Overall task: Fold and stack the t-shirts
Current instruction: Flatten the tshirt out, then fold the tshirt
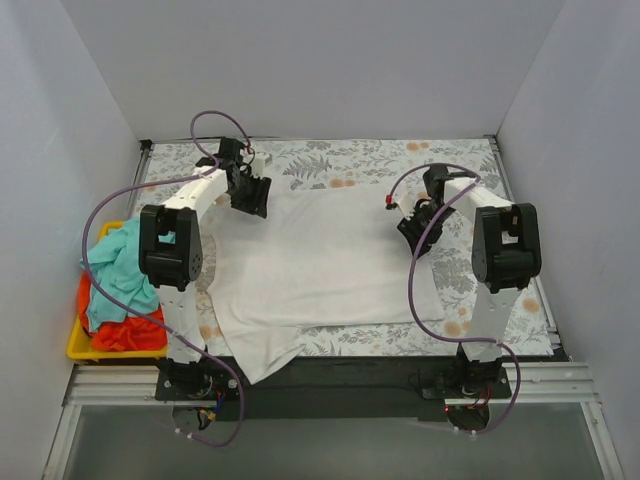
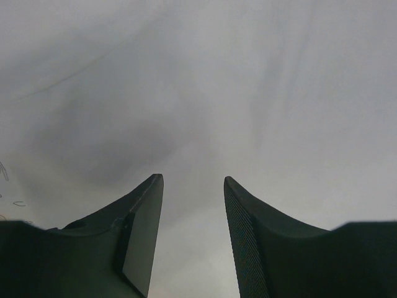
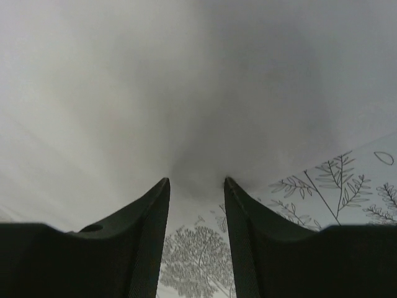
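A white t-shirt (image 1: 320, 260) lies spread flat over the middle of the table, one corner hanging over the near edge. My left gripper (image 1: 252, 196) is open, low over the shirt's far left corner; in the left wrist view its gap (image 2: 193, 183) shows only white cloth (image 2: 205, 93). My right gripper (image 1: 410, 228) is open at the shirt's right edge; in the right wrist view the gripper (image 3: 196, 183) straddles the cloth edge (image 3: 155, 93), with nothing held. A teal t-shirt (image 1: 120, 265) and an orange-red t-shirt (image 1: 125, 330) lie bunched in the tray.
A yellow plastic tray (image 1: 85, 350) sits at the left edge beside my left arm. The grey-and-orange floral table cover (image 1: 350, 160) shows around the shirt and in the right wrist view (image 3: 335, 180). White walls enclose the table on three sides.
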`<state>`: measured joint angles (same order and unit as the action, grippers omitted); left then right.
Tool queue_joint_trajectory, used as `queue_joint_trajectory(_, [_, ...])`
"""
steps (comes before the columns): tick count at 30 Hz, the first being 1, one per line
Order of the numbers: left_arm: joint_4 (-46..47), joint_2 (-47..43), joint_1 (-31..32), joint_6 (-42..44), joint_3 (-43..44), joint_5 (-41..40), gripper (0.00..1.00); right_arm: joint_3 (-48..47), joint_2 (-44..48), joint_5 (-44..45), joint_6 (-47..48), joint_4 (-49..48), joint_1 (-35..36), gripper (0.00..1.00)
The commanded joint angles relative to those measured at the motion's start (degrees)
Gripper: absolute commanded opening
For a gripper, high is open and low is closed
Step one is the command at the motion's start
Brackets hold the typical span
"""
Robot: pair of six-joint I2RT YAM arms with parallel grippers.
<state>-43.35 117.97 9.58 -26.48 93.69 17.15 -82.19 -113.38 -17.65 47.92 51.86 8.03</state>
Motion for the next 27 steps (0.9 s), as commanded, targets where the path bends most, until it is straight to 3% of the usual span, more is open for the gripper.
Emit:
queue_joint_trajectory(1, [1.52, -0.38, -0.88, -2.26, 3.6, -0.89, 0.43, 4.83, 1.41, 2.44, -0.37, -4.47, 0.05, 0.47])
queue_joint_trajectory(11, [-0.77, 4.72, -3.43, -3.84, 13.97, -1.68, 0.45, 17.75, 7.73, 7.8, 1.82, -7.29, -2.4, 0.43])
queue_joint_trajectory(16, [0.29, 8.84, -3.78, -4.19, 19.4, -0.63, 0.45, 16.81, 11.42, 6.32, 2.09, -6.68, -4.34, 0.46])
queue_joint_trajectory(21, [1.25, 13.59, -3.78, -5.6, 26.71, 2.19, 0.46, 4.26, 10.03, 1.66, -0.63, -5.19, -4.96, 0.49])
queue_joint_trajectory(24, [2.48, 16.67, -3.78, -6.83, 30.32, 2.54, 0.47, -8.04, 5.55, -0.62, -2.65, -4.31, -5.66, 0.54])
queue_joint_trajectory(27, [5.38, 18.17, -3.78, -8.06, 30.76, 2.63, 0.47, -18.68, -0.33, -2.38, -4.41, -4.22, -6.45, 0.64])
